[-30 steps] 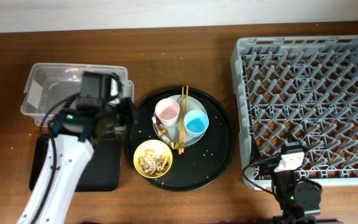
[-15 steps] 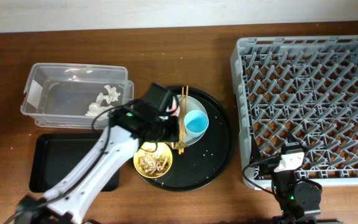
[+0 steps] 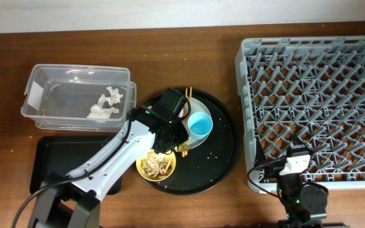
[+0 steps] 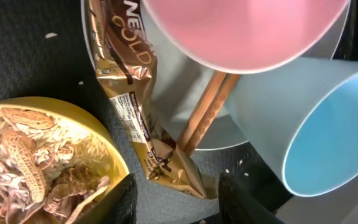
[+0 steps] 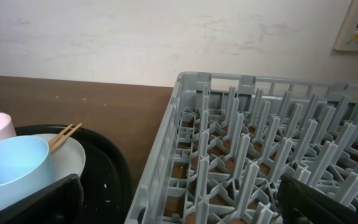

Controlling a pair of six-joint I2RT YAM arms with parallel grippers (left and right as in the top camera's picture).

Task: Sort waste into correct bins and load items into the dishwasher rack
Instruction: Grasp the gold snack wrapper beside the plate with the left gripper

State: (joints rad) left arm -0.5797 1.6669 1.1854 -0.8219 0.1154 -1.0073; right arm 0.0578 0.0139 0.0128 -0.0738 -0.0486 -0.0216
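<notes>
My left gripper (image 3: pixel 168 140) hangs open low over the round black tray, its fingers (image 4: pixel 120 200) straddling the lower tip of a brown-gold wrapper (image 4: pixel 138 112). The wrapper lies between the yellow bowl (image 4: pixel 114 155) of tan food scraps (image 4: pixel 23 162) and the grey plate (image 4: pixel 173 81). On the plate stand a pink cup (image 4: pixel 241 31), a blue cup (image 3: pixel 199 125) and wooden chopsticks (image 4: pixel 207 112). White tissue (image 3: pixel 103 106) lies in the clear tub (image 3: pixel 40 95). The right gripper (image 5: pixel 179 205) rests open at the near left corner of the grey dishwasher rack (image 3: pixel 315 101).
The shallow black rectangular tray (image 3: pixel 46 171) lies in front of the clear tub, partly under my left arm. The large round black tray (image 3: pixel 224 149) carries crumbs. Bare wooden table separates that tray from the rack.
My left arm swung right from above the clear tub to the round black tray and came down at the wrapper. Tissue now shows in the tub. The right arm has not moved.
</notes>
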